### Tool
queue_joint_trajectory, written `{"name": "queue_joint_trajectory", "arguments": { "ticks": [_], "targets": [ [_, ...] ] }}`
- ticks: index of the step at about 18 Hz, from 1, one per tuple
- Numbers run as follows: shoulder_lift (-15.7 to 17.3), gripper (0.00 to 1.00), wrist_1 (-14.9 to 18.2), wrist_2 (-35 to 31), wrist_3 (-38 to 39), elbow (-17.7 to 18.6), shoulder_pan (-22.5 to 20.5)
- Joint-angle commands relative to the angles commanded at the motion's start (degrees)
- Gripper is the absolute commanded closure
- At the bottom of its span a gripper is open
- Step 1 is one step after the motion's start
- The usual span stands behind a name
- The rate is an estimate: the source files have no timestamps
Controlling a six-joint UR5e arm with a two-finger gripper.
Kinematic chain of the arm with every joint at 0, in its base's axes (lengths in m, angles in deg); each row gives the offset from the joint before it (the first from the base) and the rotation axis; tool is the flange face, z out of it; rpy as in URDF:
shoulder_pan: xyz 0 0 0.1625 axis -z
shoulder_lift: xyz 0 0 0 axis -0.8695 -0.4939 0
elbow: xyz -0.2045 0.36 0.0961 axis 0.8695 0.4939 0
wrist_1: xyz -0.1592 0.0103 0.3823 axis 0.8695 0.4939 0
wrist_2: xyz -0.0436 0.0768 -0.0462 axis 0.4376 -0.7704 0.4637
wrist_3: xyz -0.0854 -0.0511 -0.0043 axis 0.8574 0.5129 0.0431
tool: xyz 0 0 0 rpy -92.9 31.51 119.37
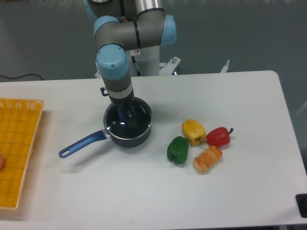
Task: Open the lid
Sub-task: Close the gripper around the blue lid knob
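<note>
A: Biggest first. One white table (pixel 144 191). One UR5e arm (pixel 127 38), grey with light-blue joints, came down over the saucepan from behind it.

B: Tray?

A: One yellow mesh tray (pixel 17 153), far left of the saucepan, cut by the frame edge. Something small and orange-pink sat at its left edge, too cropped to name.

B: The pan itself?

A: One dark blue saucepan (pixel 128 132), long handle (pixel 81 143) pointing left and toward the camera. One lid (pixel 132 123), clear glass with a thin metal rim, lay flat on the saucepan, not lifted.

B: Gripper?

A: One gripper (pixel 125 114), low over the lid's centre at the light-blue knob. Fingers were dark against dark glass, so I couldn't tell whether they were clamped on the knob or apart.

B: Vegetables?

A: Four, all right of the saucepan, clustered. One green pepper (pixel 178 150) nearest it, one yellow pepper (pixel 194 132), one red pepper (pixel 219 136), one orange piece (pixel 207 159) below those.
</note>
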Motion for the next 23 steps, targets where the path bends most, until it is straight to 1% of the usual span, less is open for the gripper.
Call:
{"name": "queue_joint_trajectory", "arguments": {
  "ticks": [2,4,6,7,12,13,15,21,23],
  "targets": [
    [0.0,0.15,-0.09,0.0,0.0,0.0,0.0],
    [0.0,0.2,0.0,0.0,0.0,0.0,0.0],
    [0.0,0.22,0.0,0.0,0.0,0.0,0.0],
    [0.0,0.25,0.0,0.0,0.09,0.0,0.0],
    [0.0,0.3,0.0,0.0,0.09,0.0,0.0],
    [0.0,0.34,0.0,0.0,0.17,0.0,0.0],
    [0.0,0.37,0.0,0.09,0.88,0.0,0.0],
    [0.26,0.38,0.09,0.09,0.88,-0.26,-0.09],
    [0.35,0.39,0.17,-0.09,0.79,-1.05,-0.09]
  ]
}}
